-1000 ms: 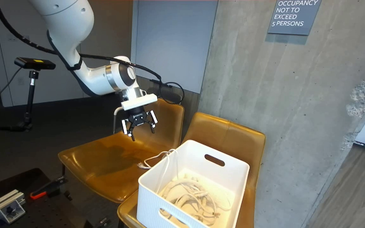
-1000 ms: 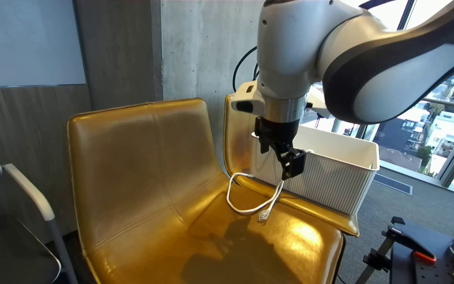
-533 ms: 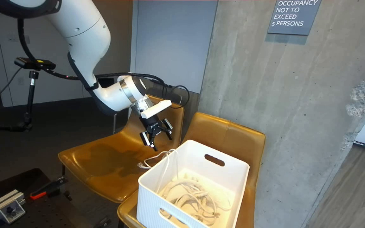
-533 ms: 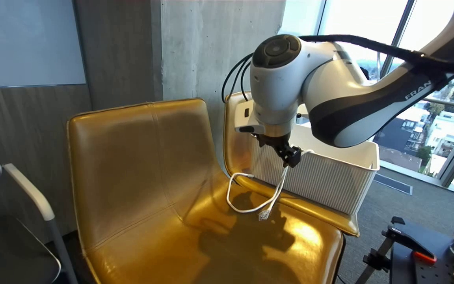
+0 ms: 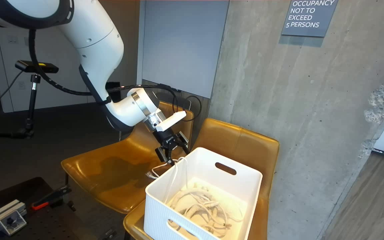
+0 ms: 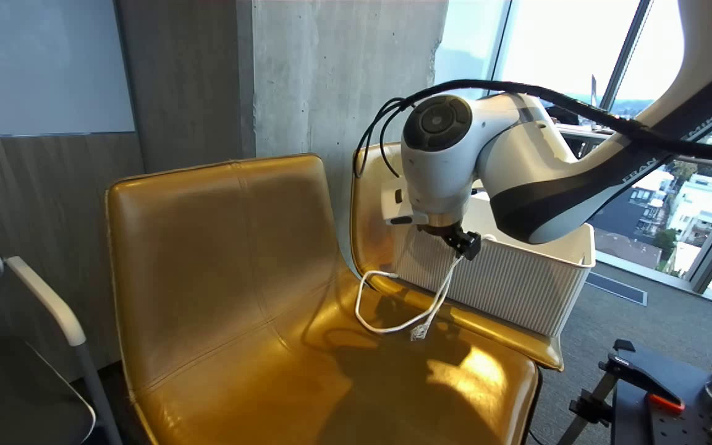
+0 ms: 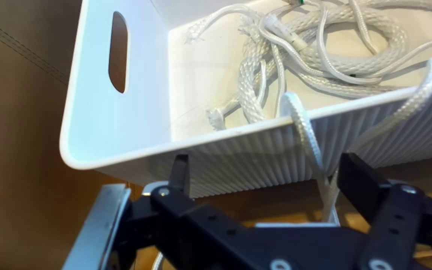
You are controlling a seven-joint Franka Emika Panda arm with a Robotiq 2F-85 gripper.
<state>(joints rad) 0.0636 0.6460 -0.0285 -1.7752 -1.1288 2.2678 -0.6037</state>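
My gripper (image 5: 180, 157) stands open beside the long wall of a white ribbed box (image 6: 510, 290). In the wrist view the fingers (image 7: 180, 168) are wide apart, at either side of a stretch of that wall. A white rope (image 7: 306, 131) hangs over the box's rim in two strands. These cross between the fingers, close to the one on the right; whether that finger touches them I cannot tell. In an exterior view the rope's loop and frayed end (image 6: 419, 332) rest on the tan chair seat. More white rope (image 7: 336, 60) lies coiled on the box's floor.
The box stands on a second tan chair (image 5: 235, 133) against a concrete wall (image 5: 312, 116). Below my gripper is the nearer tan chair (image 6: 207, 247). A dark table with a red-and-black clamp (image 6: 646, 383) and a camera on a stand (image 5: 37, 66) are also around.
My gripper has come down and moved to the box's side, tilting on the way, with its jaws still apart. The rope's hanging part and frayed end have shifted slightly. The box has stayed put.
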